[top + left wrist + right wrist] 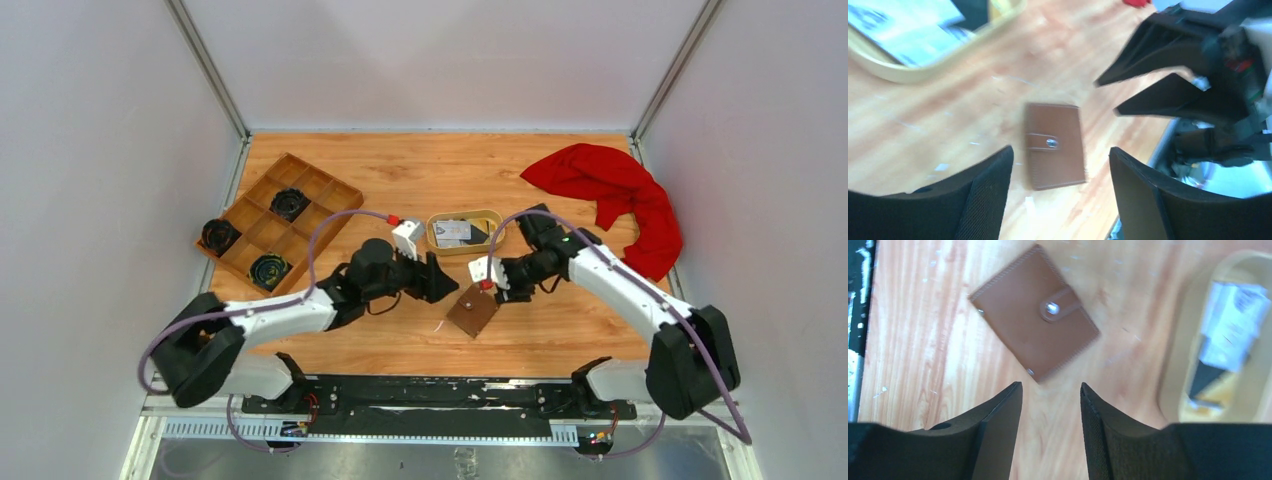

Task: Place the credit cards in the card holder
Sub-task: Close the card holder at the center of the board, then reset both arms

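Note:
The card holder (pixel 472 312) is a brown wallet, folded shut with its snap strap closed, lying flat on the table. In the left wrist view the card holder (pixel 1054 145) lies just beyond my left gripper (pixel 1060 150), which is open and empty. My right gripper (pixel 1050 385) is open too, with bare wood between its fingers and the card holder (pixel 1033 315) ahead of them. Seen from above, the left gripper (pixel 441 281) and right gripper (pixel 492 285) flank the wallet's far side. The credit cards (pixel 456 232), whitish ones (pixel 1233 330) over a black one (pixel 1204 377), lie in an oval tan dish (pixel 497 220).
A wooden compartment tray (pixel 300 180) with black rolls in it sits at the back left. A red cloth (pixel 615 190) lies bunched at the back right. The dish stands just behind both grippers. Small white specks dot the wood.

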`<state>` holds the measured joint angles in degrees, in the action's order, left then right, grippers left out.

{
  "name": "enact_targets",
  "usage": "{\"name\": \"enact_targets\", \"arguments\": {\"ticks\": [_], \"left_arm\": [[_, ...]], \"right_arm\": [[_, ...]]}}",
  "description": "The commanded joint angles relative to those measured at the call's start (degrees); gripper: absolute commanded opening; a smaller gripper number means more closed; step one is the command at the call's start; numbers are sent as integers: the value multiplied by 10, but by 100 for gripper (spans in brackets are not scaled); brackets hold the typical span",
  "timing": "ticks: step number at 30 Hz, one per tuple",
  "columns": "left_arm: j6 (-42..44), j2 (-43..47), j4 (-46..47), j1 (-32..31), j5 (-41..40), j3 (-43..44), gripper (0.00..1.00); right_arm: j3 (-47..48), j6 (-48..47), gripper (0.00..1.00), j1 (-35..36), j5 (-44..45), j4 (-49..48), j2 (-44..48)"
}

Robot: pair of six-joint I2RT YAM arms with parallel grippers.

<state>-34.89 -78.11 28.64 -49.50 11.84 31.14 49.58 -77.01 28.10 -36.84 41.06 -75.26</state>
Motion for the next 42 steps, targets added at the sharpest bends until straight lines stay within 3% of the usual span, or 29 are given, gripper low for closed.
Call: {"name": "enact_targets", "arguments": {"ticks": [1, 4, 7, 10, 13, 17, 23, 29, 42], "left_arm": [[129, 117, -192, 44, -16, 29, 79], [200, 191, -318, 61, -85, 93, 98], [251, 238, -417, 83, -105, 154, 100], [264, 265, -466, 115, -81, 202, 100], [262, 288, -495, 140, -46, 245, 100], [259, 323, -535, 149, -43, 286, 100], [223, 380, -553, 150, -49, 263, 100], [209, 425, -588, 150, -64, 262, 100], [207, 456, -626, 150, -81, 264, 100]], "right_arm": [[54, 120, 51, -68, -8, 33, 59], [100, 206, 53, -137, -16, 40, 87], [155, 280, 68, -209, -20, 60, 104], [197, 337, 92, -282, -66, 66, 125], [236, 404, 100, -349, -119, 64, 137], [291, 529, 99, -379, -79, 57, 148], [295, 619, 96, -382, -51, 21, 197], [289, 638, 100, -383, -10, 11, 224], [318, 659, 100, -386, -96, 16, 217]]}}
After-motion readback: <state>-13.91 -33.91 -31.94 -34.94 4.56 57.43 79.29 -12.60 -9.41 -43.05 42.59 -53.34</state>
